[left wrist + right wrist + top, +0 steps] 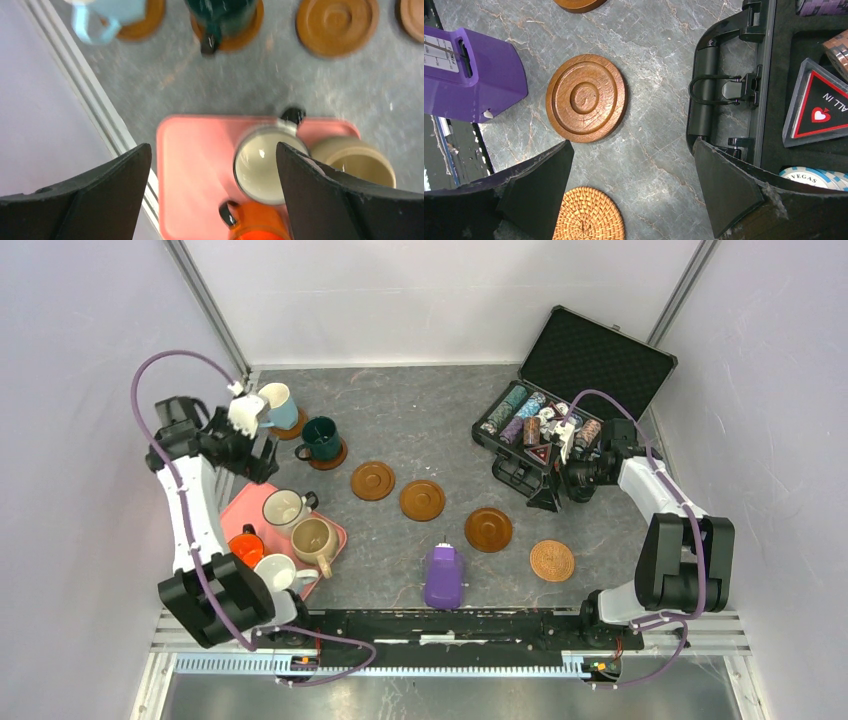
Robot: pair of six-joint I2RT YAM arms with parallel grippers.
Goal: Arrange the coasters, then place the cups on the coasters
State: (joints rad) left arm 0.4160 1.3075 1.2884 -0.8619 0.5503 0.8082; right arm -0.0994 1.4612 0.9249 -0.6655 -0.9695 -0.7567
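Top external: coasters (372,480) run in diagonal row, upper left to lower right, spaced one per mug. Light blue mug (280,405) and dark green mug (322,438) sit on first two, handles toward frame-left. Four mugs upright on pink tray (240,510), lower left; cream mug (285,508) handle points right. Left gripper (212,150) wide, empty, above tray, probably lining up next pick. Right gripper (633,145) wide, empty, beside poker case (590,370)

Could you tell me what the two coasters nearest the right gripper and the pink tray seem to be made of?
Dark coaster: likely turned wood, glossy; grain and concentric rings show. Lighter coaster: woven, perhaps rattan; fine spiral braiding. Pink tray: smooth, probably plastic or silicone; view blurred.
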